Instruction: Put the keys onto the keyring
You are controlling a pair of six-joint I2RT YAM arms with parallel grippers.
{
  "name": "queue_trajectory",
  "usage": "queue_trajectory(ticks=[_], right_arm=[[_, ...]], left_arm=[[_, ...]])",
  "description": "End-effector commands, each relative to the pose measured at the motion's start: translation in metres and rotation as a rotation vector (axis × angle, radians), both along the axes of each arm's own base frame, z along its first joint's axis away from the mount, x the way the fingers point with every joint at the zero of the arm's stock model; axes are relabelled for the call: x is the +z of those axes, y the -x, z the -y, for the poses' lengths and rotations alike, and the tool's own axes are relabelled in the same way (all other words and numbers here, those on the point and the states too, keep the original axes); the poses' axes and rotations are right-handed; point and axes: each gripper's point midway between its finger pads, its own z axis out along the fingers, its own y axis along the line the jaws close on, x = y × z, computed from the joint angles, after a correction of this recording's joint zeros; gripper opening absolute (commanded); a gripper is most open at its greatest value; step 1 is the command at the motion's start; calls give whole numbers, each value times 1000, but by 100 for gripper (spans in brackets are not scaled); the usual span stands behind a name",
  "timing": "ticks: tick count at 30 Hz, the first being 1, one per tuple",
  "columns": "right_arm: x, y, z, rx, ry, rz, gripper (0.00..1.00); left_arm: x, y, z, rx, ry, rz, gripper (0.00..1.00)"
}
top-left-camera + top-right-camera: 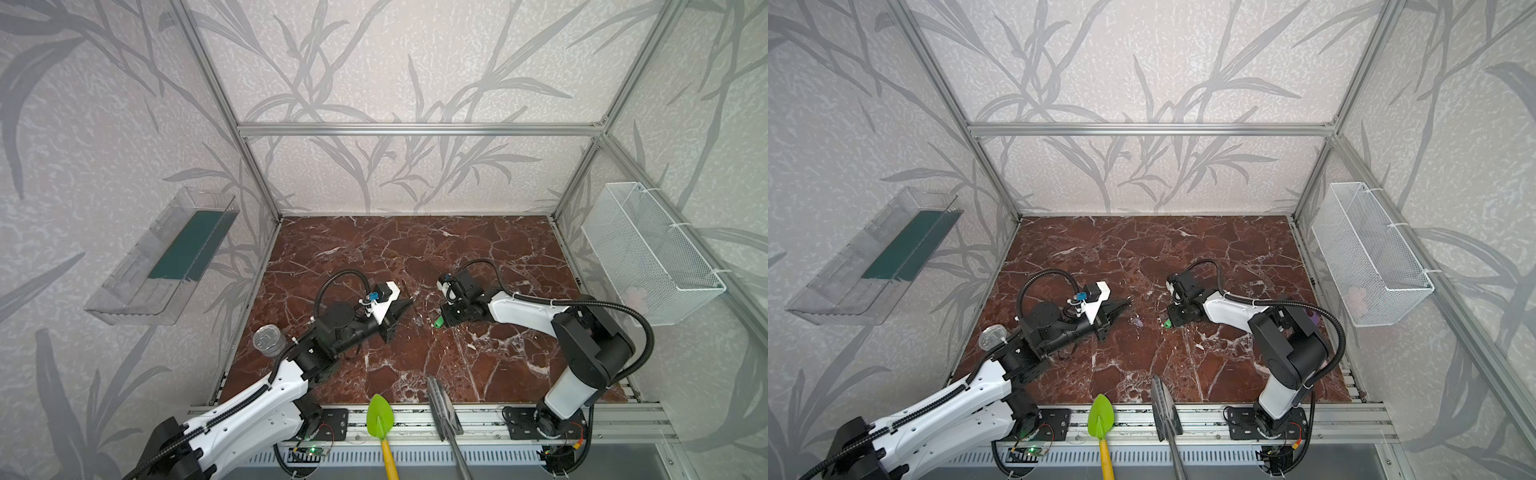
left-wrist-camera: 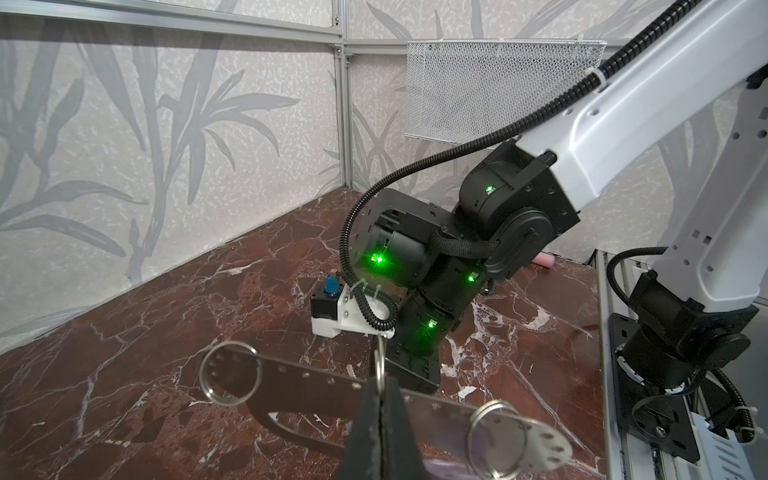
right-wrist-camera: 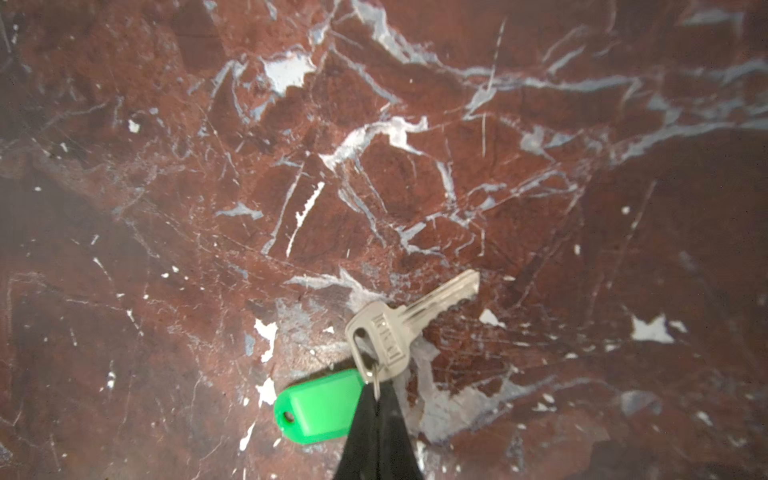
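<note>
In the left wrist view my left gripper (image 2: 380,388) is shut on the keyring (image 2: 307,380), a flat grey tag with an oval cut-out and small holes. The jaws pinch a thin ring standing edge-on at the tag's edge. Two more split rings (image 2: 230,372) hang at the tag's ends. A lilac patch (image 2: 449,469) lies under the tag, and in a top view the lilac key (image 1: 1137,321) lies just beyond the left gripper (image 1: 1128,300). My right gripper (image 3: 376,388) is shut on the small ring of a silver key (image 3: 411,320) with a green tag (image 3: 320,407), low over the marble; the green tag (image 1: 438,322) shows at the right gripper (image 1: 443,319).
A tin can (image 1: 269,340) stands by the left arm. A green trowel (image 1: 380,415) and a grey tool (image 1: 442,411) lie over the front rail. A white mesh basket (image 1: 652,253) hangs on the right wall, a clear tray (image 1: 162,257) on the left wall. A purple object (image 1: 1315,319) sits behind the right arm.
</note>
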Motion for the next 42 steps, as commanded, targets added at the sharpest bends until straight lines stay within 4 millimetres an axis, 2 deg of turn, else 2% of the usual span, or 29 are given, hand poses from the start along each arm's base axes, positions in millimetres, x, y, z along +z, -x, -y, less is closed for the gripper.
queue_trajectory(ticks=[1, 8, 11, 15, 22, 27, 42], right_arm=[[31, 2, -3, 69, -29, 81, 0], [119, 26, -17, 292, -216, 312, 0], [149, 41, -20, 369, -280, 392, 0], [179, 59, -23, 460, -347, 467, 0], [207, 84, -30, 603, -428, 521, 0], [222, 92, -36, 659, -484, 529, 0], [245, 90, -48, 674, -561, 567, 0]], left_arm=[[17, -1, 0, 1, 18, 45, 0], [15, -2, 3, -4, 17, 47, 0], [15, -2, 6, -19, 16, 43, 0], [15, 1, 9, -44, 7, 42, 0], [20, 9, 15, -110, -21, 50, 0], [23, 11, 18, -134, -30, 51, 0], [26, 1, 22, -86, -35, 67, 0]])
